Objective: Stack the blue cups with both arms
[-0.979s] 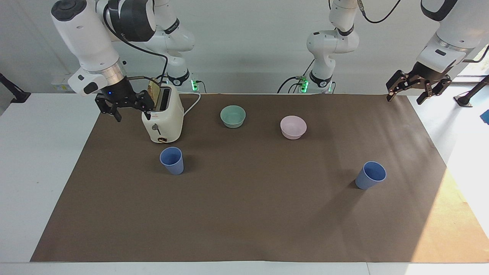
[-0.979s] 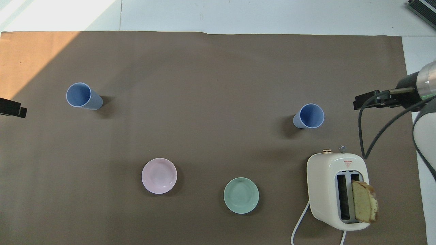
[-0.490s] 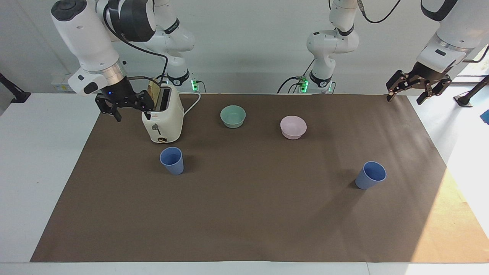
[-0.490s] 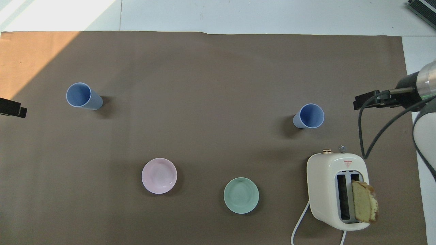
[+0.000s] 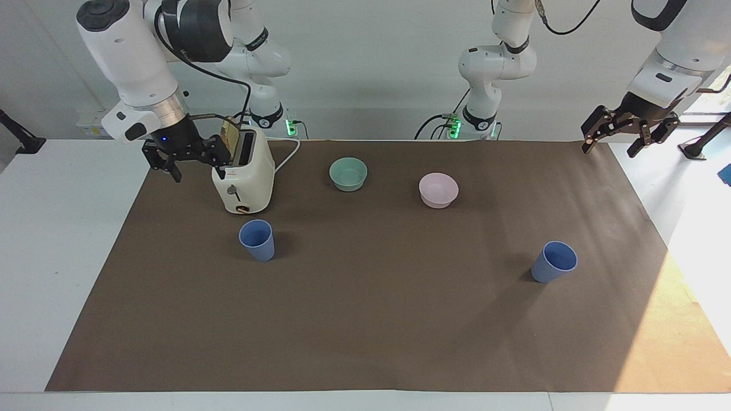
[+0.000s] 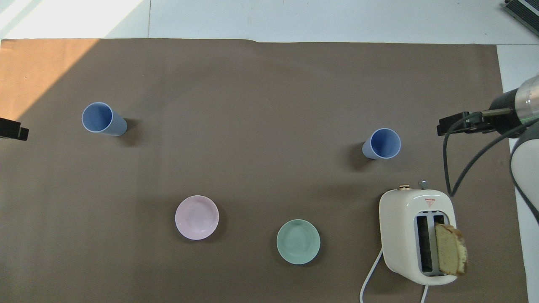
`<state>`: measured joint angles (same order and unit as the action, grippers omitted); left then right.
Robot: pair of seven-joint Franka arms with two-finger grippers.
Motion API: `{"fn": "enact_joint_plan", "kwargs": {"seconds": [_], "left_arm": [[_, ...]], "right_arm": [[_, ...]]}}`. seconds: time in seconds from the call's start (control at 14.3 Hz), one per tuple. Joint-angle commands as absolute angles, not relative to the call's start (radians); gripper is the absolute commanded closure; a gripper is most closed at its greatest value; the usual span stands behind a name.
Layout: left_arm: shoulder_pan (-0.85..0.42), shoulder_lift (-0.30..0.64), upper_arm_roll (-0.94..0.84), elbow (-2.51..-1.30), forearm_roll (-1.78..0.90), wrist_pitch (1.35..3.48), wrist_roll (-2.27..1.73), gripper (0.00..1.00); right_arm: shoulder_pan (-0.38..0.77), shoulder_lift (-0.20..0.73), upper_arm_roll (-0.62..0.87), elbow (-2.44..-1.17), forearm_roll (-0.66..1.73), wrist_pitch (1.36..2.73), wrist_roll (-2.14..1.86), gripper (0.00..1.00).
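Note:
Two blue cups stand upright and far apart on the brown mat. One cup (image 5: 257, 240) (image 6: 382, 144) is just beside the toaster, farther from the robots than it. The other cup (image 5: 554, 261) (image 6: 103, 118) stands toward the left arm's end. My right gripper (image 5: 199, 171) (image 6: 459, 124) hangs open and empty beside the toaster, over the mat's edge. My left gripper (image 5: 609, 149) (image 6: 12, 128) is raised, open and empty, over the mat's corner at its own end, well apart from the cup there.
A cream toaster (image 5: 244, 177) (image 6: 417, 235) with a bread slice (image 6: 450, 249) in one slot stands near the right arm. A mint-green bowl (image 5: 348, 173) (image 6: 298, 241) and a pink bowl (image 5: 438, 190) (image 6: 197, 217) sit nearer to the robots than the cups.
My left gripper has drifted slightly outward toward its end of the table. The right arm and both cups have not moved.

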<state>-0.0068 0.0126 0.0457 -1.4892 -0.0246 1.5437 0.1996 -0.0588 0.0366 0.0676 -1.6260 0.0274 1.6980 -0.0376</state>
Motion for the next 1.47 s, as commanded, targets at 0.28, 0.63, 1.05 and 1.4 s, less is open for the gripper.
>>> {"fn": "enact_joint_plan", "kwargs": {"seconds": [0.28,0.63,1.05,1.4], "left_arm": [[0.006,0.025,0.041,-1.636,-0.025,1.757,0.201,0.00],[0.008,0.072,0.041,-1.661,-0.025,1.870,0.195,0.00],[0.015,0.208,0.041,-1.651,-0.025,2.052,0.193,0.00],[0.017,0.293,0.041,-1.670,-0.025,2.121,0.192,0.00]], "right_arm": [[-0.069,0.028,0.072,-1.629,0.040,1.695,-0.057,0.00],[-0.069,0.028,0.072,-1.629,0.040,1.695,-0.057,0.00],[-0.069,0.028,0.072,-1.629,0.040,1.695,-0.057,0.00],[-0.069,0.028,0.072,-1.629,0.040,1.695,-0.057,0.00]]}}
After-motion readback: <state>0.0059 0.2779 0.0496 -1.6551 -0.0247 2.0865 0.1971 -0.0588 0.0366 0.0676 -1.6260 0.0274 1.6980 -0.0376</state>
